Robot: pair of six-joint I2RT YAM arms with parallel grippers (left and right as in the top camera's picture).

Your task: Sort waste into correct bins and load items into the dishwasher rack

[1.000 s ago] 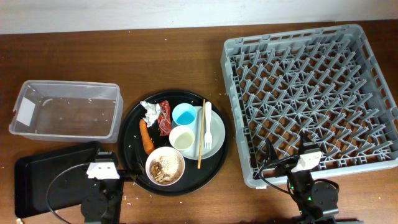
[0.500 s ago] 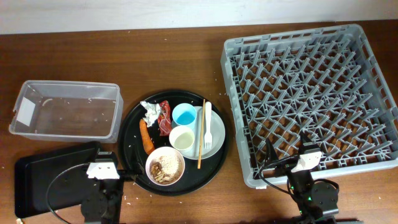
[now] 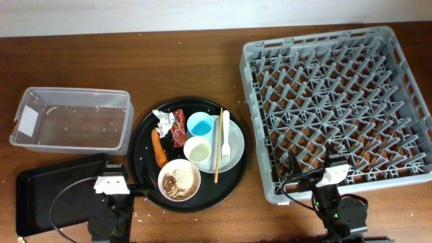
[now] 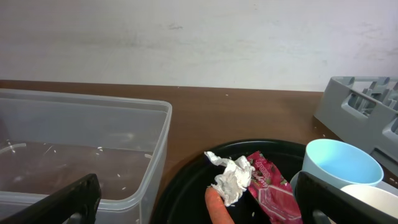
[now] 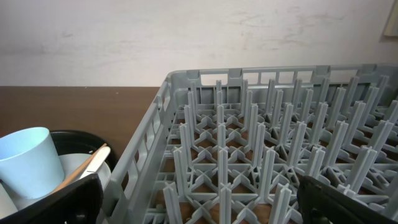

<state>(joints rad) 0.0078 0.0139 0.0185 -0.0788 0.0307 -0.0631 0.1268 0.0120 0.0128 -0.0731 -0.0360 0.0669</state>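
On the round black tray (image 3: 143,156) lie a crumpled paper ball (image 3: 163,120), red wrapper (image 3: 179,127), carrot (image 3: 158,148), a white bowl (image 3: 179,180) of brown scraps, light-blue cup (image 3: 200,124), white cup (image 3: 198,151), and a pale plate (image 3: 236,158) bearing a white fork (image 3: 225,138) and wooden stick (image 3: 218,145). The grey rack (image 3: 337,101) stands at right. My left gripper (image 3: 111,182) (image 4: 196,190) is open and empty, facing the paper ball (image 4: 231,180) and carrot (image 4: 217,208). My right gripper (image 3: 331,173) (image 5: 199,186) is open and empty at the rack's near edge (image 5: 155,124).
A clear plastic tub (image 3: 71,120) stands at the left, also in the left wrist view (image 4: 81,149). A shallow black rectangular tray (image 3: 40,196) lies at the front left, beside my left arm. Crumbs dot the wooden table. A pale wall is behind.
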